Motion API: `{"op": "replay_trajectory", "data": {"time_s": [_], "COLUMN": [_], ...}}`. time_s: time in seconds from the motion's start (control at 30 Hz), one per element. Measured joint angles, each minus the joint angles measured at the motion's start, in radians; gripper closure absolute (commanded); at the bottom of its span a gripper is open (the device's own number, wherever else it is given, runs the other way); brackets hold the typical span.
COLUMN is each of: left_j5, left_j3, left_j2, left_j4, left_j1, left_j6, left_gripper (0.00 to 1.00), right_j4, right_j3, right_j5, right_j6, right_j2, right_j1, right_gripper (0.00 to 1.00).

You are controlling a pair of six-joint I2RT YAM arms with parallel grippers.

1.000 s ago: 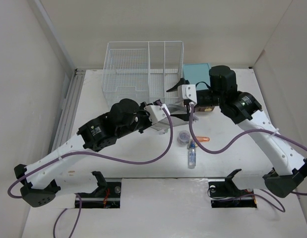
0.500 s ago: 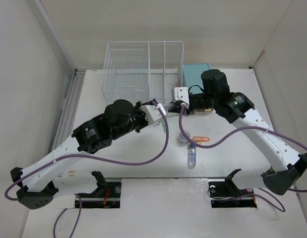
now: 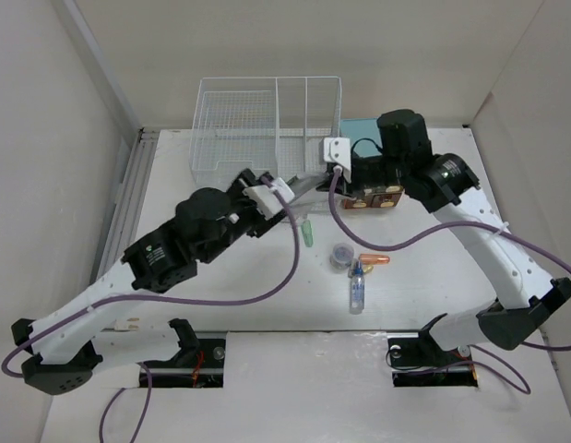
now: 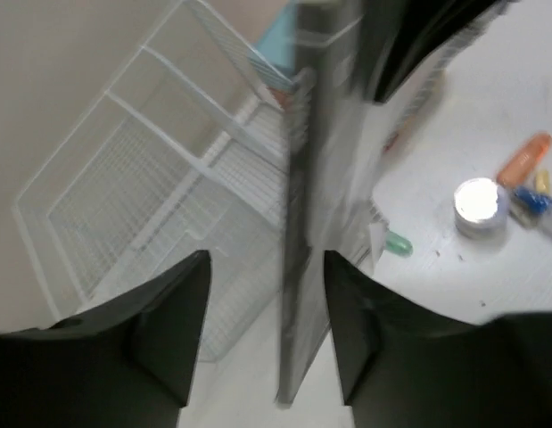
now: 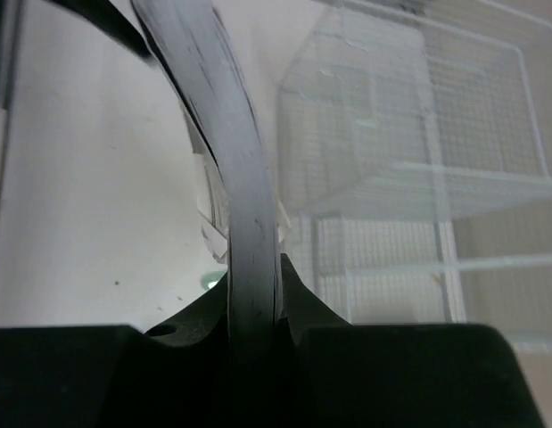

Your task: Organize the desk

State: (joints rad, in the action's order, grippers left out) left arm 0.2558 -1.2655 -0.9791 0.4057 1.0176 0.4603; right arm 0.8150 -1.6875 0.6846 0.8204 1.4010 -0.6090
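While right gripper (image 5: 255, 287) clamps thin grey book (image 5: 240, 178) beside wire rack (image 3: 267, 120) | left gripper (image 4: 267, 267) half-open astride it | next, likely: slot into rack

This is a robotics lab test cell dressed as an office desk. The white desk (image 3: 423, 286) is boxed in by plain pale panels on the left (image 3: 45, 138), back (image 3: 359, 46) and right (image 3: 543, 138). Two arms, left (image 3: 174, 249) and right (image 3: 488, 258), are bolted at its near edge beside cut-outs (image 3: 197, 355), trailing purple cables (image 3: 257, 295). The props are office ones: a wire rack (image 3: 239, 120) and a teal box (image 3: 363, 129) at the far edge, and small stationery (image 3: 357, 291) mid-desk.
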Motion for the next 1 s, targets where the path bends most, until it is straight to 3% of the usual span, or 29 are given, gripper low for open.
{"op": "replay_trajectory", "data": {"time_s": [0.03,0.1,0.27,0.53,0.8,1.0], "left_j5": [0.023,0.085,0.197,0.219,0.213,0.213], "left_j3": [0.000,0.000,0.000,0.016,0.190,0.239], "left_j2": [0.018,0.074,0.230,0.455,0.526,0.546], "left_j4": [-0.021,-0.057,-0.124,-0.158,-0.127,-0.105], "left_j1": [0.000,-0.004,-0.004,-0.004,-0.004,-0.004], "left_j6": [-0.011,-0.029,-0.090,-0.218,-0.317,-0.343], "left_gripper": [0.43,0.27,0.26,0.26,0.26,0.26], "right_j4": [0.016,0.048,0.041,-0.038,-0.143,-0.150], "right_j3": [-0.015,-0.076,-0.196,-0.302,-0.313,-0.349], "right_j5": [-0.023,-0.068,-0.201,-0.410,-0.749,-0.947], "right_j6": [-0.018,-0.047,-0.134,-0.346,-0.581,-0.711], "right_j2": [0.000,0.003,0.014,0.070,0.196,0.267], "right_j1": [0.010,0.063,0.160,0.169,0.144,0.123], "right_gripper": [1.00,1.00,1.00,1.00,1.00,1.00]}}
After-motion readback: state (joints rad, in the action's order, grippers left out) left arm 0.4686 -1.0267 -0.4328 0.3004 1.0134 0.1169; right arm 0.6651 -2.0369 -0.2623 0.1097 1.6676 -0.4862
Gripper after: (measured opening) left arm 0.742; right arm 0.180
